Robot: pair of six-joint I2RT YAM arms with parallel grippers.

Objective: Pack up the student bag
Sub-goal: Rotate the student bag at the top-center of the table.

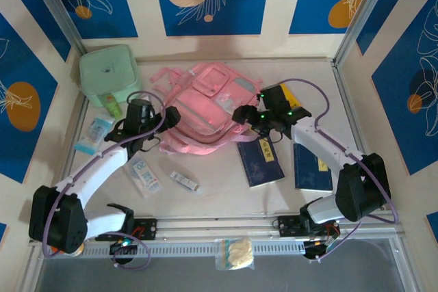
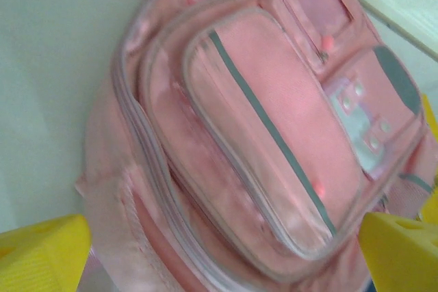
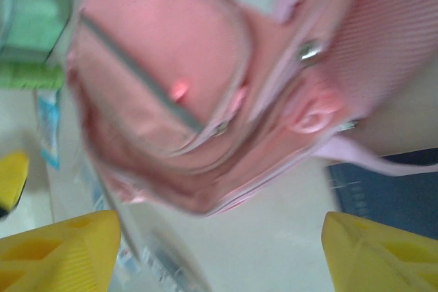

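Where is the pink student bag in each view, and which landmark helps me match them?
Top external: the student bag lies just above the picture's centre.
Left wrist: the student bag runs top to bottom, centre.
Right wrist: the student bag covers the upper half.
Landmark: the grey stripe on its front pocket, clear in both wrist views.

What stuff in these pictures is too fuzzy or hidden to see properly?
Top view: what is inside the student bag; its own fabric hides it.
Top view: print on the small packets, too small.
Top view: the yellow item beside the bag, mostly covered by the right arm.
Right wrist view: the bag's zip pulls, blurred.
Left wrist view: part of the bag, cut off by the bottom edge.
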